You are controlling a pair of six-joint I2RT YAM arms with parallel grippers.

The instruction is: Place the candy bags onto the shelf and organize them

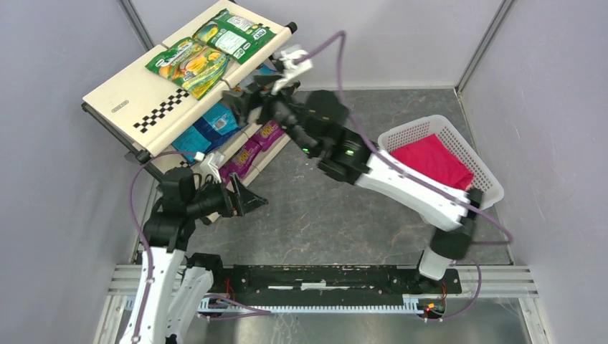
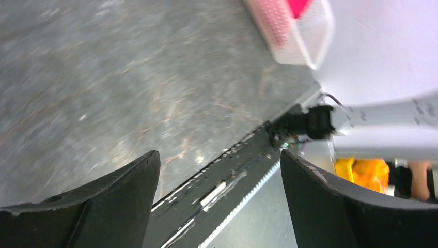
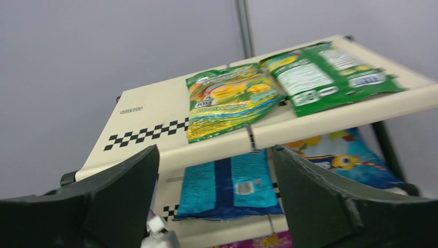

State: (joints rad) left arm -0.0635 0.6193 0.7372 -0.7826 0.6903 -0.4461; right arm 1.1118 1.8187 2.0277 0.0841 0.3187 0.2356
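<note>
The shelf (image 1: pixel 136 100) stands slanted at the far left. Two green-yellow candy bags (image 1: pixel 188 64) (image 1: pixel 235 32) lie on its top tier, blue ones (image 1: pixel 208 129) on the middle tier and purple ones (image 1: pixel 251 147) on the lowest. My right gripper (image 1: pixel 240 99) hovers in front of the middle tier. In the right wrist view it (image 3: pixel 216 152) is open and empty, facing a blue bag (image 3: pixel 232 188) below the green-yellow bag (image 3: pixel 230 101). My left gripper (image 1: pixel 249 201) hangs below the shelf, over the table. In its wrist view it (image 2: pixel 219 155) is open with nothing between the fingers.
A white lattice basket (image 1: pixel 459 136) with a red cloth (image 1: pixel 430 161) in it stands at the right, beside my right arm. The basket (image 2: pixel 304 36) also shows in the left wrist view. Grey walls close in both sides and the back.
</note>
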